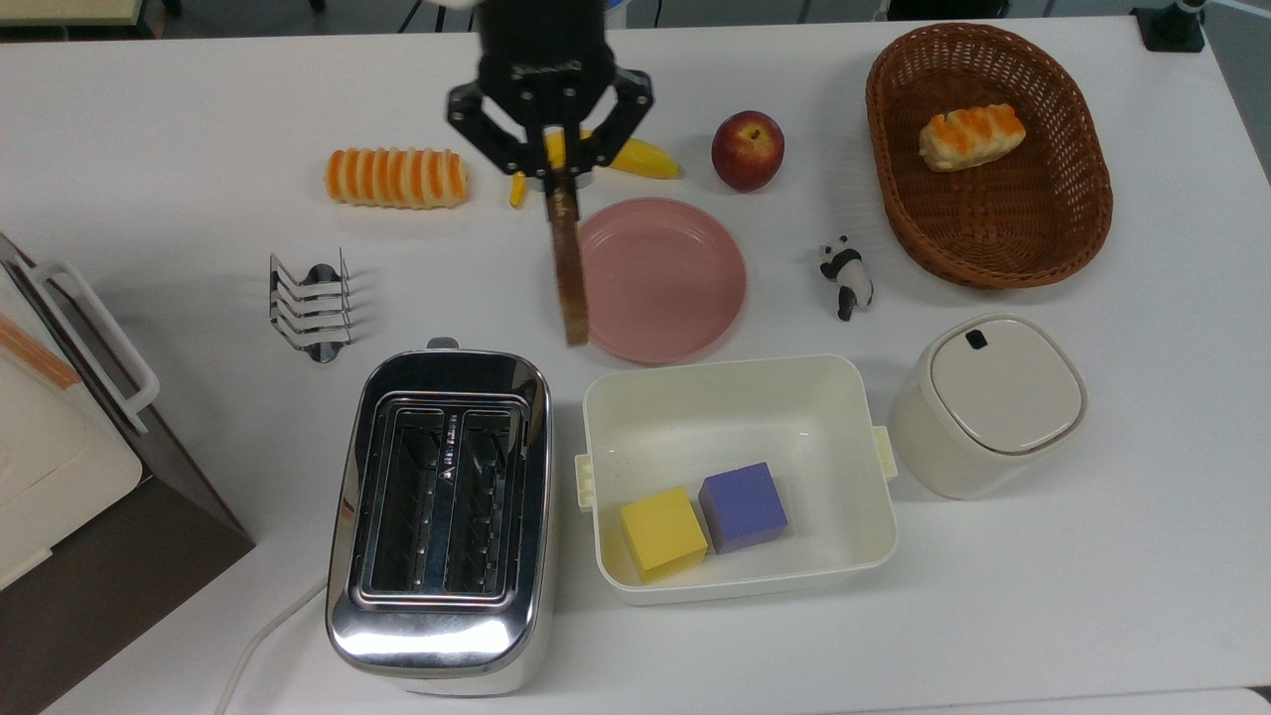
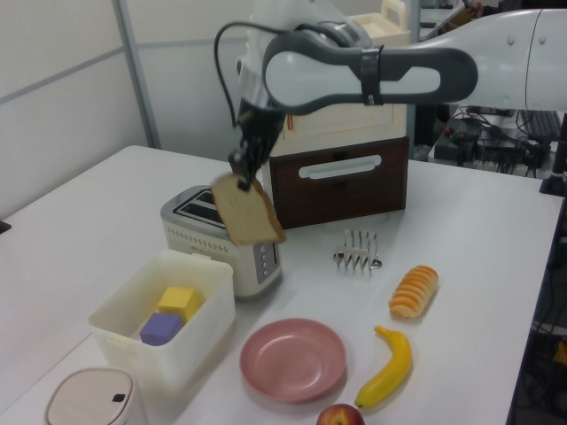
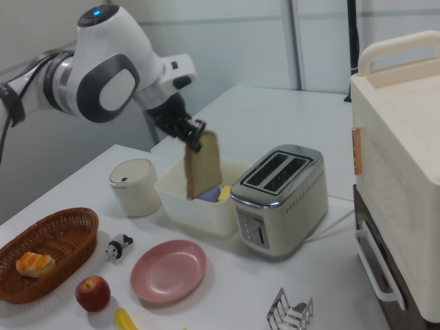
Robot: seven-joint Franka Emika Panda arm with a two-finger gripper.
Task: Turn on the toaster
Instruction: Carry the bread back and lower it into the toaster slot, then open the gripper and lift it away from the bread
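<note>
Bright even light, soft shadows, moving slice blurred

Chrome toaster (image 1: 441,516), pink plate (image 1: 675,288)

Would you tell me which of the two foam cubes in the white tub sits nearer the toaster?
The yellow cube; in the top view it lies on the toaster's side, with the purple cube beyond it.

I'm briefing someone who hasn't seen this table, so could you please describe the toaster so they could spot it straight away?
Start at the big brown-and-white appliance with a white handle at the top view's left edge. Just to its right stands the toaster, beside the white bin holding a yellow and a purple cube. It is the shiny chrome box with two dark empty slots on top, far bulkier than the little wire toast rack above it.
</note>
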